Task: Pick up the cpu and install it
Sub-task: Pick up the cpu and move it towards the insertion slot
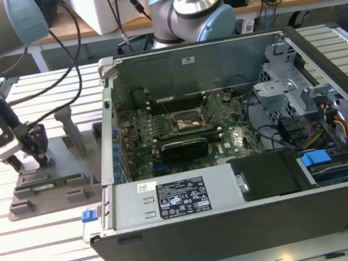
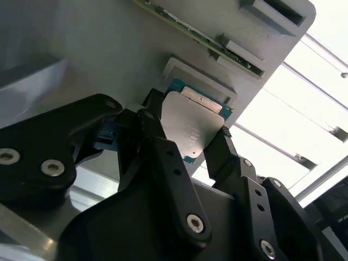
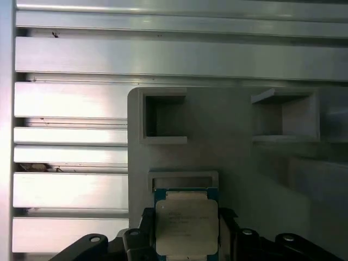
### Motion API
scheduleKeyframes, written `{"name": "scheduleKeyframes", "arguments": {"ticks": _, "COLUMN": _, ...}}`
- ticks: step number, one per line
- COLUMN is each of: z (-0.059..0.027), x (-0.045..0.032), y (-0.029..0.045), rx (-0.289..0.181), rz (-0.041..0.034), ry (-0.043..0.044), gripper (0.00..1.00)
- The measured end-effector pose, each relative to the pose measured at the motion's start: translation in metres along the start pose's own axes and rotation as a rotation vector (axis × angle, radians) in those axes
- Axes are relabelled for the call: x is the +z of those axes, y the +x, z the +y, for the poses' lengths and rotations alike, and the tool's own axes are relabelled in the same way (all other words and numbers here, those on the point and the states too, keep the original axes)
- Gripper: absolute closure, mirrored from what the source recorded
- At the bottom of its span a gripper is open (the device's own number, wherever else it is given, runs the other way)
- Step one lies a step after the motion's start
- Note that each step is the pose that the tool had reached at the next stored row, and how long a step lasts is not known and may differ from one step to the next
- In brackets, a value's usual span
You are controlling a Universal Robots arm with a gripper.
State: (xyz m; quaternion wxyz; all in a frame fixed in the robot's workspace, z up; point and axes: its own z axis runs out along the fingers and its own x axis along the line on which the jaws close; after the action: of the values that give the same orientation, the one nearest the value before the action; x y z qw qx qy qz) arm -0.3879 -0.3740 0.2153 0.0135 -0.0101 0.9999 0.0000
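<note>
Currently the gripper (image 1: 25, 160) is sitting low over a grey holder plate (image 1: 64, 191) at the exterior view's left, on the slatted metal table (image 1: 48, 256), well apart from the open computer case (image 1: 240, 216). In both wrist views the gripper (image 2: 187, 133) (image 3: 186, 222) is closing narrowly on the cpu (image 2: 191, 122) (image 3: 186, 228), its two black fingers (image 2: 157, 144) pressing against opposite edges of the chip. The cpu is showing its silver-grey metal top and a thin green rim, and it is lying just beside a small raised frame (image 3: 183, 178) on the holder plate (image 3: 234, 157); whether it is resting on the plate or hanging slightly above it, I cannot tell. A long green memory stick (image 2: 187, 30) is lying in a slot of the same plate (image 2: 98, 49), near the cpu but not touching it. Inside the case, the motherboard socket (image 1: 189, 123) is standing open with its silvery metal frame showing, far from the gripper. Two empty square pockets (image 3: 163, 117) are sitting further along the plate.
</note>
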Motion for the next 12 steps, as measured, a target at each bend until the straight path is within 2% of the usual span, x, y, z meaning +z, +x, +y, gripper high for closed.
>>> {"name": "scheduleKeyframes", "arguments": {"ticks": 2, "z": 0.0000, "x": -0.0185, "y": -0.0005, "rx": 0.000, "rz": 0.0000, "ry": 0.0000, "gripper": 0.45}}
{"name": "scheduleKeyframes", "arguments": {"ticks": 7, "z": 0.0000, "x": -0.0510, "y": -0.0014, "rx": 0.000, "rz": 0.0000, "ry": 0.0000, "gripper": 0.45}}
{"name": "scheduleKeyframes", "arguments": {"ticks": 12, "z": 0.0002, "x": -0.0672, "y": -0.0018, "rx": 0.000, "rz": 0.0000, "ry": 0.0000, "gripper": 0.45}}
